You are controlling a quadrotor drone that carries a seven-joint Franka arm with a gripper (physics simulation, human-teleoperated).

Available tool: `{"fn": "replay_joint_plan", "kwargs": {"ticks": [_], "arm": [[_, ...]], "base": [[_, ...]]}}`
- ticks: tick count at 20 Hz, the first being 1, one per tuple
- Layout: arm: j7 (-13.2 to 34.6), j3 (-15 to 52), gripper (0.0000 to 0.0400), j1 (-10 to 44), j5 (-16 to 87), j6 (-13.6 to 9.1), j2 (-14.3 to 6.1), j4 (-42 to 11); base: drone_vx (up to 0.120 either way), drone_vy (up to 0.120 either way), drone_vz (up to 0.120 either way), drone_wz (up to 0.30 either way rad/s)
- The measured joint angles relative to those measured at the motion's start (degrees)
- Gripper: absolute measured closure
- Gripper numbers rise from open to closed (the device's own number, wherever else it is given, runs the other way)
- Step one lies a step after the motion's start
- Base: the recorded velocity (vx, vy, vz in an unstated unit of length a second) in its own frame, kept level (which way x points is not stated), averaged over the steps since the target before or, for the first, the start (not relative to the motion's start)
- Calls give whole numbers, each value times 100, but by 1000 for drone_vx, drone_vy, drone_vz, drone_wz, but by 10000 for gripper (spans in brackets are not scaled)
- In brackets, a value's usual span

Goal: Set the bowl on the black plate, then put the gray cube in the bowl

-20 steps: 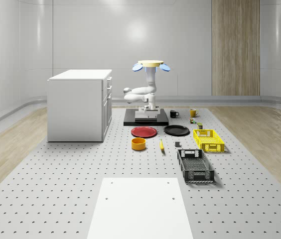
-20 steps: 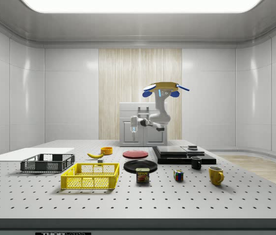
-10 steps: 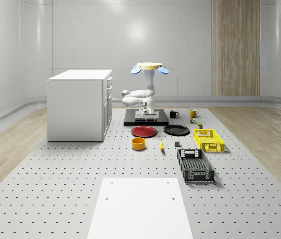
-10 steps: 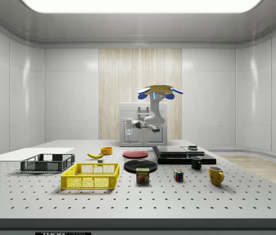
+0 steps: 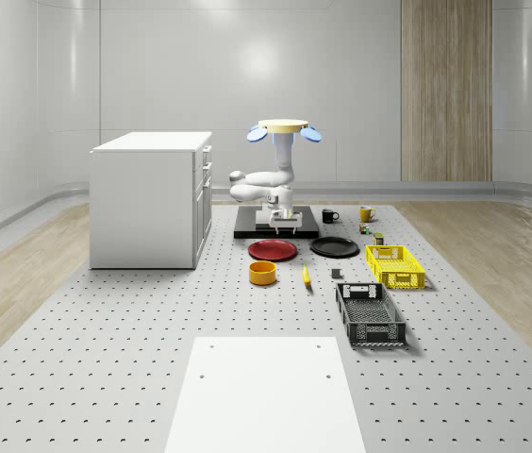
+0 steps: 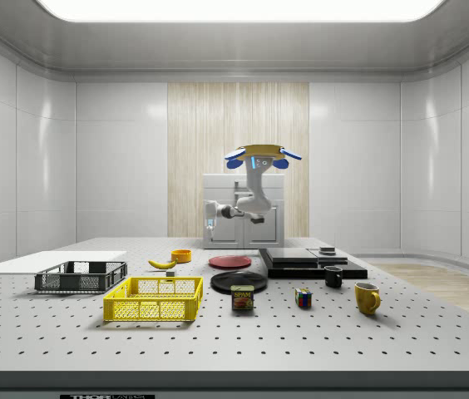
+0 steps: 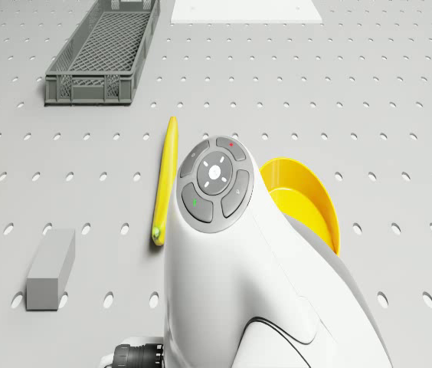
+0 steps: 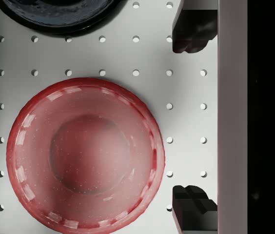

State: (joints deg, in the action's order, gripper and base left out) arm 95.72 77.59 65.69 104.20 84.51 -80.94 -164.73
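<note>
White cabinet [image 5: 150,198] sits left of centre in the whole-scene view. Red plate [image 5: 273,250] lies mid-frame, black platform [image 5: 306,227] behind it. Banana [image 5: 306,276] is just below centre, dark crate [image 5: 370,313] lower right, yellow crate [image 5: 394,265] above it. Black mug [image 5: 328,215] and yellow mug [image 5: 366,213] stand further back. White sheet [image 5: 264,394] lies at the bottom centre.

Yellow bowl [image 7: 308,195], black plate [image 5: 334,247], gray cube [image 7: 50,269].
</note>
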Motion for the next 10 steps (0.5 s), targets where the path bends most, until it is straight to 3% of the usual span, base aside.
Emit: {"fn": "replay_joint_plan", "kwargs": {"ticks": [2, 5, 10], "arm": [[6, 5, 0, 7, -12, 27, -29, 1], [14, 13, 0, 17, -30, 66, -71, 3], [27, 25, 0, 32, -59, 128, -138, 7]], "base": [[120, 0, 0, 0], [120, -120, 0, 0], [120, 0, 0, 0]]}}
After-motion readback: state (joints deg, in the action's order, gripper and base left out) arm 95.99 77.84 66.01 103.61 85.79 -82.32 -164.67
